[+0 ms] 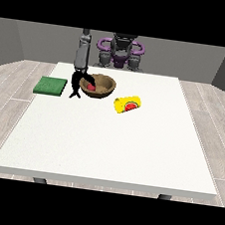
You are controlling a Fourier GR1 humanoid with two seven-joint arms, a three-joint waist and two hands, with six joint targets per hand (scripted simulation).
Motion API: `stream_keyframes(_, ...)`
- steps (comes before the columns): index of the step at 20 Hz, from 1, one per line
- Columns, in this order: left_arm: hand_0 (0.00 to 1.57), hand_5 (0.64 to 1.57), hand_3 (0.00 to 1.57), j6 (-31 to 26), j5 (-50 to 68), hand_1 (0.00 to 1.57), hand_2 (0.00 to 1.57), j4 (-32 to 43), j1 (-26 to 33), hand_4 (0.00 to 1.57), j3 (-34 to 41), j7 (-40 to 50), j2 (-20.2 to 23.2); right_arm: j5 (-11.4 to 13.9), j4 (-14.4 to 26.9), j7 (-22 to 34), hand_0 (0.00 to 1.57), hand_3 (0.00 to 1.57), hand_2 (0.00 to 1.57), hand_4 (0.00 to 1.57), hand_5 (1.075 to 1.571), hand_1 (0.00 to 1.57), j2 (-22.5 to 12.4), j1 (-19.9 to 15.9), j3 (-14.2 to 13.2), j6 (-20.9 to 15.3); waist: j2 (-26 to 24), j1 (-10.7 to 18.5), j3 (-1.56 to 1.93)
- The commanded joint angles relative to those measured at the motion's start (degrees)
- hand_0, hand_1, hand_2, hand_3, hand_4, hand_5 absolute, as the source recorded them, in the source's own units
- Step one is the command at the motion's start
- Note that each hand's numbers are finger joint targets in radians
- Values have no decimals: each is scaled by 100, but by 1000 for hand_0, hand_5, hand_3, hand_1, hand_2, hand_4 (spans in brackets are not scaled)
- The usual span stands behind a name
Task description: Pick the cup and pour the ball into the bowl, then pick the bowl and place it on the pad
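Your hand at the view's left grips the brown bowl's rim, red ball inside. You see the yellow cup lying tipped beside it, green pad nearby.

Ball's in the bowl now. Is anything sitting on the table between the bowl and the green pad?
Only the hand at the view's left, at the bowl's left rim. No other object lies between it and the green pad. The cup lies on the bowl's far side.

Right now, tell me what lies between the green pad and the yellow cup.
In the front view, the brown bowl with the red ball in it, and the hand at the view's left, lie between the green pad and the toppled yellow cup.
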Motion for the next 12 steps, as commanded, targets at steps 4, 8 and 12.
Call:
stream_keyframes(4,0,1546,0,-140,73,0,0,206,89,0,33,78,57,770,296,802,1571,1571,1571,1160,1432,1571,-229,363,331,-692,18,67,170)
stream_keyframes(8,0,1546,0,-86,25,0,0,505,225,0,150,-214,29,1183,-149,1753,1571,1571,1571,1167,1473,1571,-741,107,547,-829,-153,-121,166)
stream_keyframes(12,0,1545,0,-475,-110,0,0,1299,795,0,347,-568,385,1376,-1193,3287,1571,1571,1571,1260,1456,1571,-1118,93,928,-573,-844,-561,151)
